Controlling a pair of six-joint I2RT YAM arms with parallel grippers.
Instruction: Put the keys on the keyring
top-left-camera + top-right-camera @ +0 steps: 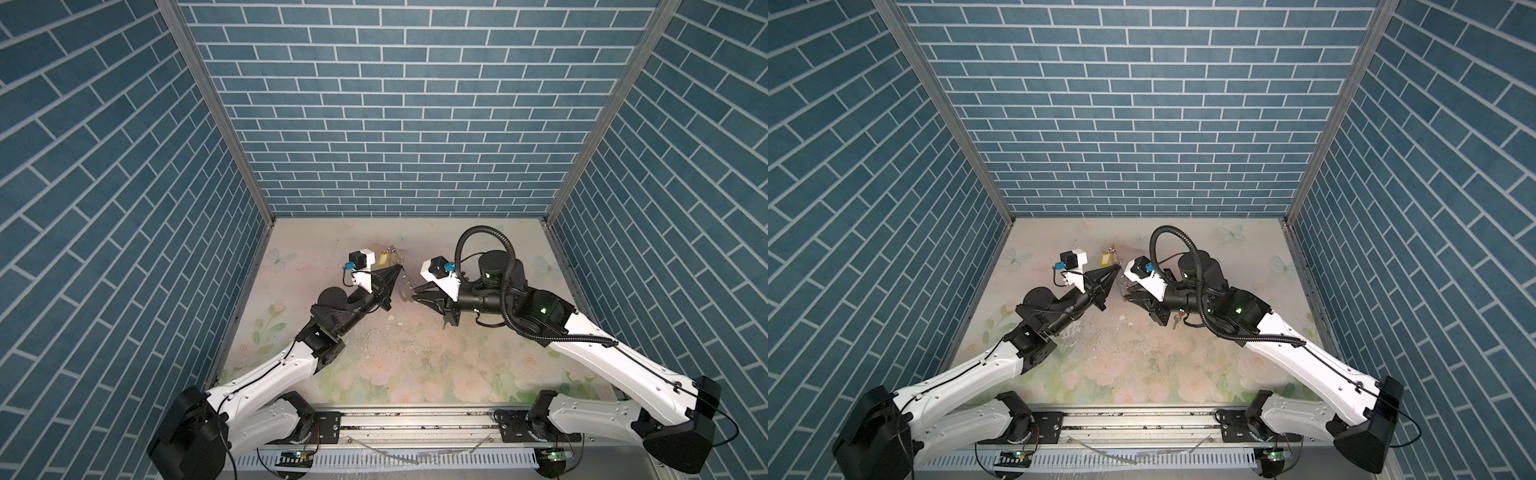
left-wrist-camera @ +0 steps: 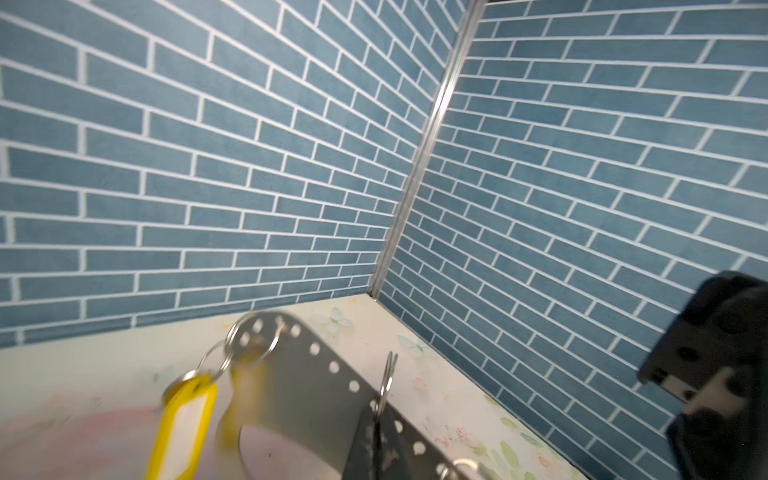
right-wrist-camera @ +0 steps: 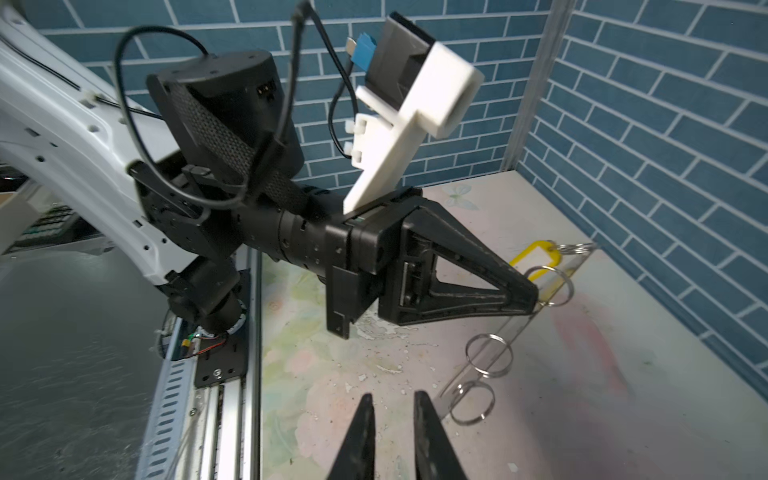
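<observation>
- Left gripper (image 3: 534, 293) clenched on the edge of the keyring (image 2: 299, 374), a grey perforated band curved into a loop, pinched right beside one of its silver rings.
- Right gripper (image 3: 394, 399) just beside the band's near end, fingers (image 3: 365, 432) slightly apart, grasping nothing.
- Yellow-tagged key (image 2: 183, 419) hanging from a ring at the band's far end, on the back-wall side of the left gripper; blade too blurred to make out.
- Two more silver rings (image 3: 488, 355) strung along the band's edge between the two grippers.
- The band's lower end hangs clear of the worktop (image 1: 415, 353).
- Both grippers meeting mid-worktop, well apart from the side walls; broad open floral surface from there to the front rail (image 1: 415, 424), a narrower strip behind toward the back wall.
- Small white flecks (image 1: 390, 318) scattered over the worktop.
- Blue brick-pattern walls (image 1: 374, 124) on three sides, joined by metal corner posts.
</observation>
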